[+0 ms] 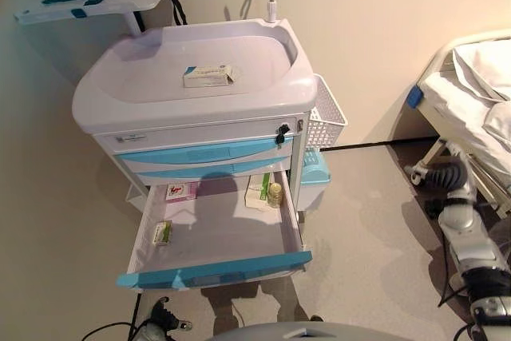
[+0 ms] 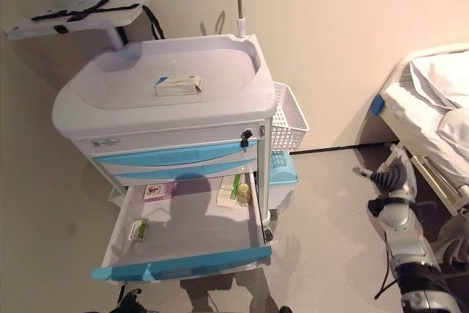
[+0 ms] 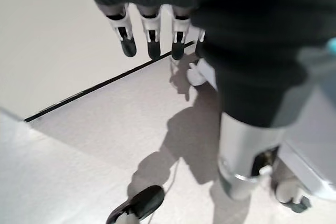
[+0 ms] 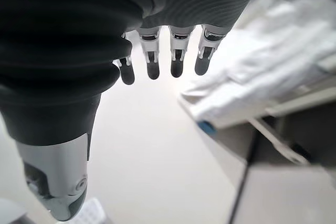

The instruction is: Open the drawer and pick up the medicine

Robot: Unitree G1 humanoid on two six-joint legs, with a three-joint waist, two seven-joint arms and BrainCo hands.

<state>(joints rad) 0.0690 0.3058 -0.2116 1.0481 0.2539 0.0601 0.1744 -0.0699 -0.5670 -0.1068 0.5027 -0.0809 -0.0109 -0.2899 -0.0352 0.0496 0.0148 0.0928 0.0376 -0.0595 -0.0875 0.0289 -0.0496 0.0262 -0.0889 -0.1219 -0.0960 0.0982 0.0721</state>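
Though boxed, white medicine [image 1: 209, 76] atop cart [image 1: 120, 109]

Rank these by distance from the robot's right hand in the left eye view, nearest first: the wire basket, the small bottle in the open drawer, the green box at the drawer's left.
From the right hand:
1. Wire basket, on the cart's right side.
2. Small bottle, drawer's back right corner.
3. Green box, by the drawer's left wall.

Nothing legible anywhere. Print on the white-and-teal carton [image 1: 209, 76] lying on the lilac plastic top of the cart [image 1: 120, 105]: too small to make out. Red marking on the pink-and-white box [image 1: 181, 191] at the back of the open bottom drawer [image 1: 214, 271]: unreadable. Small label strip [image 1: 128, 138] on the cart's front panel: too faint to read. Green-and-white packet [image 1: 163, 232] in the drawer: print not decipherable.
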